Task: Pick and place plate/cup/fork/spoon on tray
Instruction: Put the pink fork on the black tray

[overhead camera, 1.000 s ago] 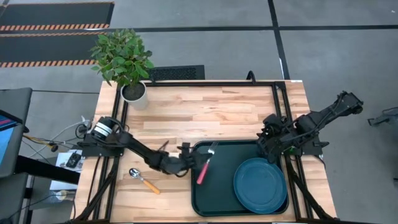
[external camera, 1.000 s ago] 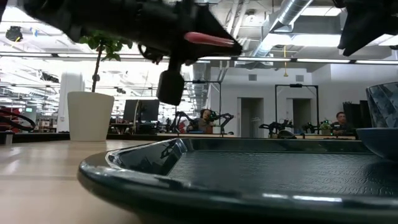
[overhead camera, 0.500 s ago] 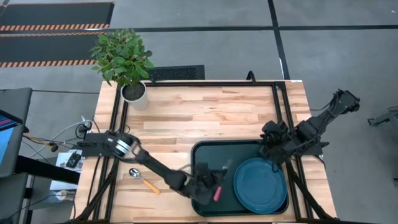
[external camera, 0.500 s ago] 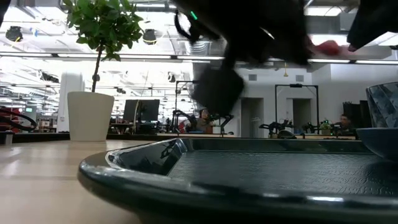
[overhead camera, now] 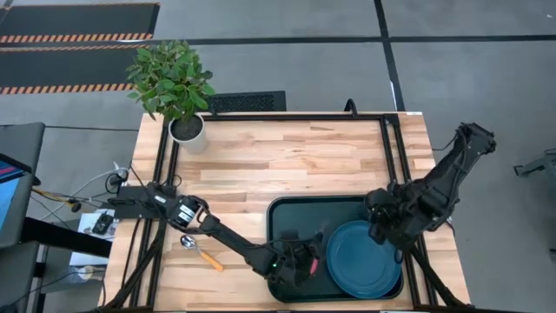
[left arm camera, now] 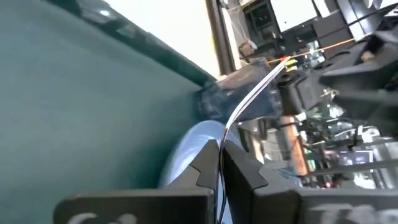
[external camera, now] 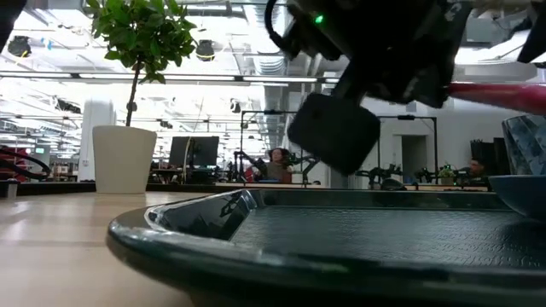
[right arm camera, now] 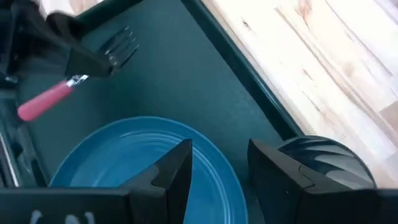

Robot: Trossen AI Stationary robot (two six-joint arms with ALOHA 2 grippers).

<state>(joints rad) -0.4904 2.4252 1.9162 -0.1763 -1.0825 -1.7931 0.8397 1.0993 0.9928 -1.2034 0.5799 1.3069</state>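
Left claw grips the fork above the tray, beside the plate; right claw open.

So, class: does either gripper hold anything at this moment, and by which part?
The left gripper holds the red-handled metal fork at the neck between tines and handle, above the dark green plastic tray. The right gripper holds nothing.

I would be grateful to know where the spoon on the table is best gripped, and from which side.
I would take the spoon by the middle of its orange-yellow handle, from straight above, claw fingers across its width. It lies flat on the table, so only its top is open, and the slim handle pinches better than the rounded bowl. The left claw holds the fork.
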